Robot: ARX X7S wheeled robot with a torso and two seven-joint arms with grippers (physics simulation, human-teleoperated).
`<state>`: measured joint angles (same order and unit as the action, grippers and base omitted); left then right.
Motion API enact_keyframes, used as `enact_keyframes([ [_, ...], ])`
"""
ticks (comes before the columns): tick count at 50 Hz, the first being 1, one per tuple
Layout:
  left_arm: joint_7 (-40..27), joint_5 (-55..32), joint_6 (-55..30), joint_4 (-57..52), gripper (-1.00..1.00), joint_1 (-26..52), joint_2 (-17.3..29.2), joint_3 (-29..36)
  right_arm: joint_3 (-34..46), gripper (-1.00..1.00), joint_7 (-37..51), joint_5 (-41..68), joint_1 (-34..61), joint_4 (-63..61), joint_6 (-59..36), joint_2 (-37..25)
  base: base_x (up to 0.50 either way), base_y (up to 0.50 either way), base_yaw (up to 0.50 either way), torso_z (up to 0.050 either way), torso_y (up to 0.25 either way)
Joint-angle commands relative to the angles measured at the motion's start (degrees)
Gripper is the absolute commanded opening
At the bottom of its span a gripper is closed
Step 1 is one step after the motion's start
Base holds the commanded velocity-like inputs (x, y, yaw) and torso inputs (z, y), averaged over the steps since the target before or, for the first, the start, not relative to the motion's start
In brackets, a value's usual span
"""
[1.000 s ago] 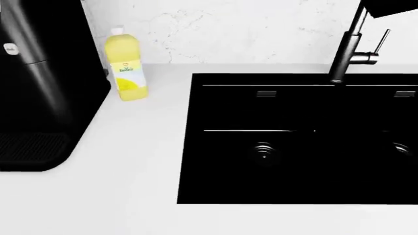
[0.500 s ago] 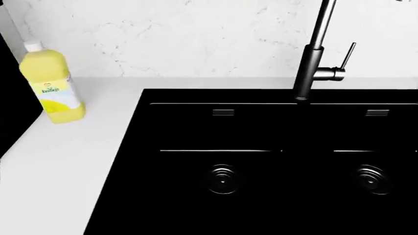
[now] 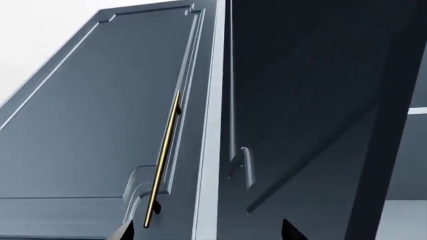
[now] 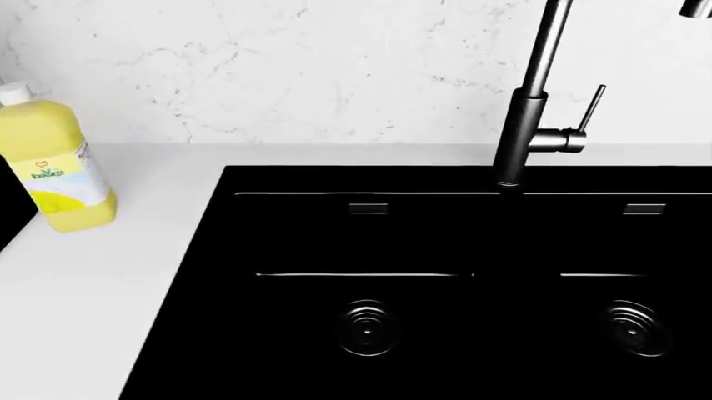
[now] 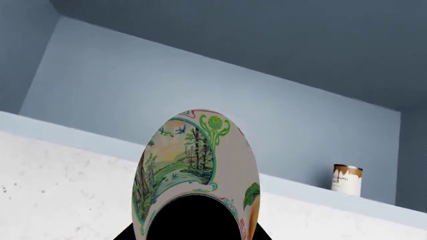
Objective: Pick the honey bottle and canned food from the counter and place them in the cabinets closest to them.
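— What is the left claw doing?

— Its two dark tips stand wide apart with nothing between them, so it is empty. Just ahead of it is a slate-blue panelled cabinet door with a slim brass bar handle. My guess is that it is lined up there to work that door.

— And the small amber honey bottle?

— It is in none of the views. On the white counter, only a tall opaque yellow bottle with a white cap stands beside the black double sink, which is empty.

— The right claw?

— I cannot tell how its jaws stand. A round can with a painted landscape label fills the space right in front of it. I take that for the canned food, raised towards the open grey-blue cabinet above and ahead of it.

— Anything inside?

— A small tin with a brown-and-white label stands upright on the shelf, well beyond the claw and apart from the painted can.
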<state>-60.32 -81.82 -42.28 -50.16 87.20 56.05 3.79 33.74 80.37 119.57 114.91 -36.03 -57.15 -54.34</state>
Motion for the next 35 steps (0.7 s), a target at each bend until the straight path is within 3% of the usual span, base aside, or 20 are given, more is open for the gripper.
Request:
enact_keyframes([
  [1, 2.57, -2.93, 0.52, 1.24, 1.0, -1.62, -0.46, 3.4, -0.78, -1.0, -0.05, -1.27, 0.74, -1.2, -0.04, -0.2, 0.5, -0.13, 0.0, 0.0, 0.0],
  [6, 2.53, -3.03, 0.55, 1.17, 1.0, -1.66, -0.39, 3.36, -0.82, -1.0, -0.67, -1.11, 0.53, -1.06, 0.17, -0.15, 0.5, -0.13, 0.0, 0.002, 0.0],
  [19, 2.56, -1.98, 1.43, 1.32, 1.0, -4.15, -2.17, 4.03, -2.12, -1.0, 3.59, 2.98, 1.35, -2.11, 5.04, -1.48, 0.0, 0.0, 0.0, 0.002, 0.0],
  [35, 3.14, 0.41, 2.39, 1.09, 1.0, -7.94, -3.08, 4.25, -1.3, -1.0, 8.22, 9.29, 10.61, -0.43, 7.75, -1.46, 0.0, 0.0, 0.0, 0.0, 0.0],
])
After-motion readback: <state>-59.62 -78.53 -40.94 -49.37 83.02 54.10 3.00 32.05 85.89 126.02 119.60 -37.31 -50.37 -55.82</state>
